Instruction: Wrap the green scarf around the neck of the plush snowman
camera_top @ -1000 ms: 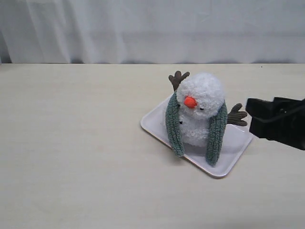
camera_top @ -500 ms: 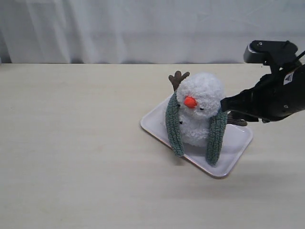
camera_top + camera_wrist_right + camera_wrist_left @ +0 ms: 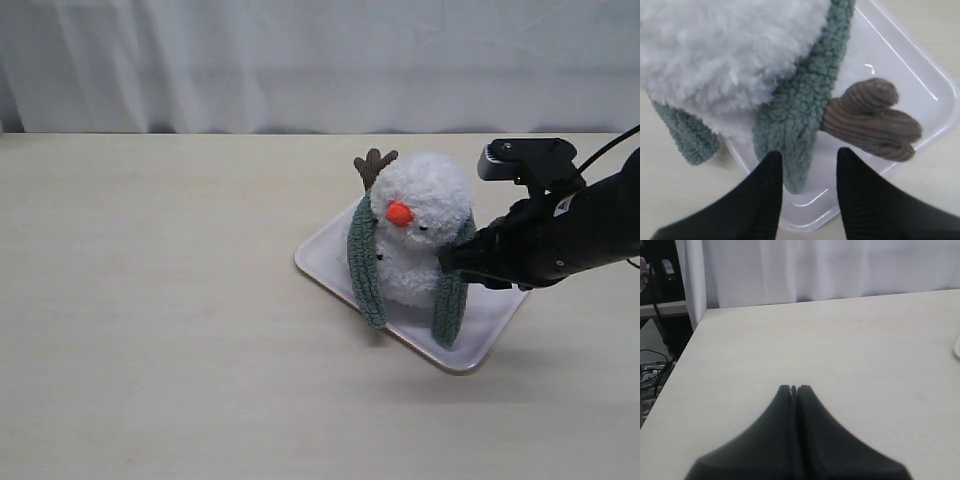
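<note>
The right gripper (image 3: 807,157) has come in from the side to the snowman (image 3: 425,215) on the tray (image 3: 312,262), and its jaws now stand spread around the scarf (image 3: 800,110) end hanging there, not yet pinching it. Both ends hang straight down, uncrossed at the neck (image 3: 406,247), so I judge this end must next be gripped and carried across. The left gripper (image 3: 794,388) is pressed together, well apart.
</note>
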Controlling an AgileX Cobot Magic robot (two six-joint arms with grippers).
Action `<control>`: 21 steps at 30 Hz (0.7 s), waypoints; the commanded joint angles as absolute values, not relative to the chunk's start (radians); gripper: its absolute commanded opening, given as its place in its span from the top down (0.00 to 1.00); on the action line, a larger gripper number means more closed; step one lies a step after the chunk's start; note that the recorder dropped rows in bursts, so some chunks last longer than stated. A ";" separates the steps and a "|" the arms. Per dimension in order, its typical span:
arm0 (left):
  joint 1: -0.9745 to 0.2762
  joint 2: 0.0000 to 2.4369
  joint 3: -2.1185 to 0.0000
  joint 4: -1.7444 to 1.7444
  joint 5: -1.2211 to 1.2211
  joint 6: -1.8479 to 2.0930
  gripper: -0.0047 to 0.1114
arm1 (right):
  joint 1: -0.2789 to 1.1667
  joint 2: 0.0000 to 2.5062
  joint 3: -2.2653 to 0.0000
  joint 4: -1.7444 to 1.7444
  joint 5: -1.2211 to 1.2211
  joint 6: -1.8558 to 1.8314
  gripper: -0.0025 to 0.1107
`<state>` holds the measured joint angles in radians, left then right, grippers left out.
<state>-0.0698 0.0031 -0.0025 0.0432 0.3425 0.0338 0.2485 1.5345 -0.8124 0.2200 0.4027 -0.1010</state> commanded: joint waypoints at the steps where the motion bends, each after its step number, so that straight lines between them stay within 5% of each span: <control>1: -0.077 0.000 0.000 0.040 0.331 0.038 0.96 | 0.247 1.569 -0.808 0.310 0.367 -0.199 0.67; 21: -0.077 0.000 0.000 0.040 0.331 0.038 0.96 | 0.247 1.608 -0.808 0.763 0.364 -0.639 0.67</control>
<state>-0.0698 0.0031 -0.0025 0.0432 0.3425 0.0338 0.2485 1.6066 -0.8124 0.6742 0.3654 -0.5446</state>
